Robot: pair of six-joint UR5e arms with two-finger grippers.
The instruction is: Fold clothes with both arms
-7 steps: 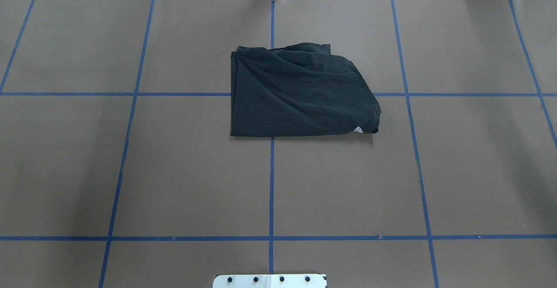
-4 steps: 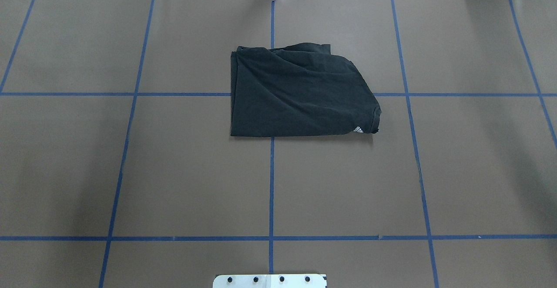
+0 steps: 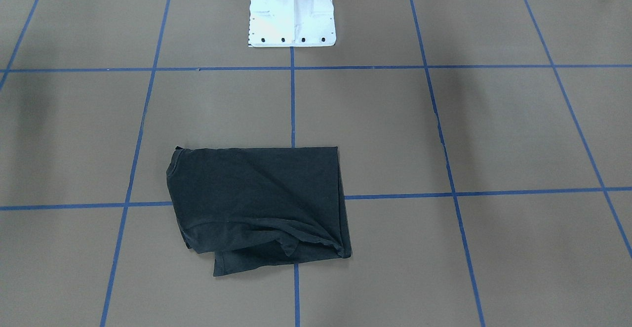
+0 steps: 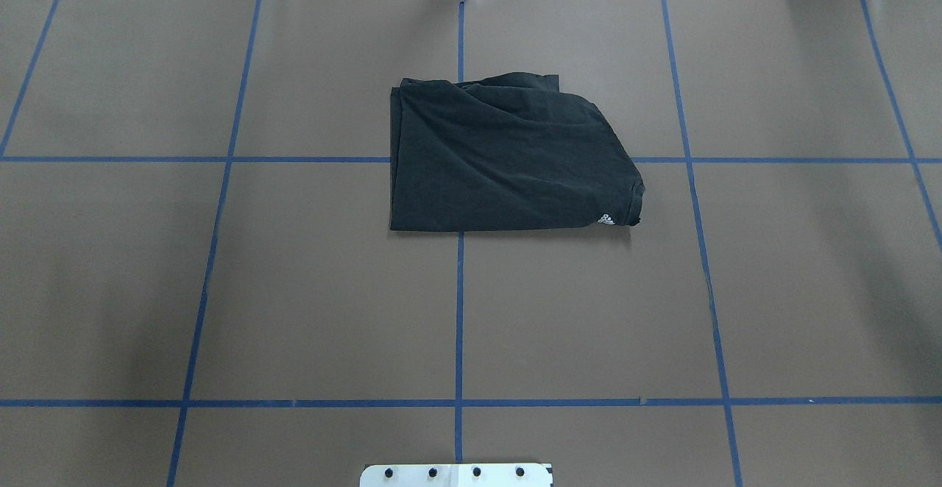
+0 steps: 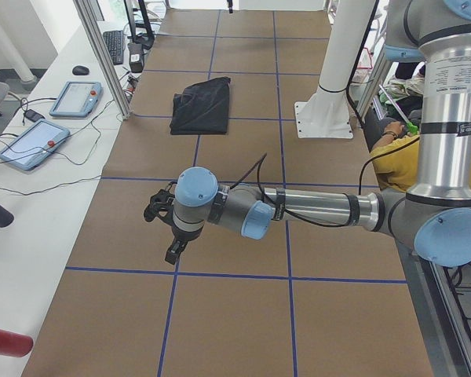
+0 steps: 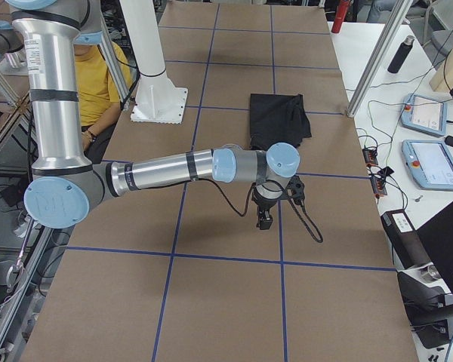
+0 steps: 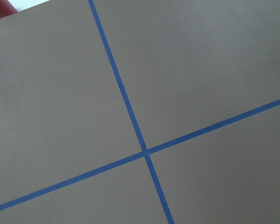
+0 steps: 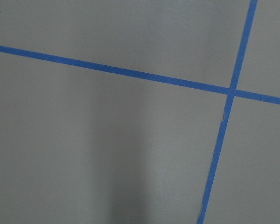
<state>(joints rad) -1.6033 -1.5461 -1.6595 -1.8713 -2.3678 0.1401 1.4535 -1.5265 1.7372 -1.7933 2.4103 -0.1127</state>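
Black folded T-shirt point(image 4: 500, 156), small white logo point(image 4: 605, 219) near corner, brown table point(image 4: 294, 288)

Printed near one corner of the folded black T-shirt point(image 4: 508, 156): a small white striped emblem point(image 4: 605, 219), too tiny for any lettering. Nothing else legible anywhere.

Brown paper-covered table point(image 4: 294, 288) with a grid of blue tape lines point(image 4: 459, 310); a folded black T-shirt point(image 4: 500, 160) and a white metal pedestal point(image 3: 291, 16) rest on it.

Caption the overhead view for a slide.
Folded black T-shirt lying on a brown table marked with a blue tape grid.
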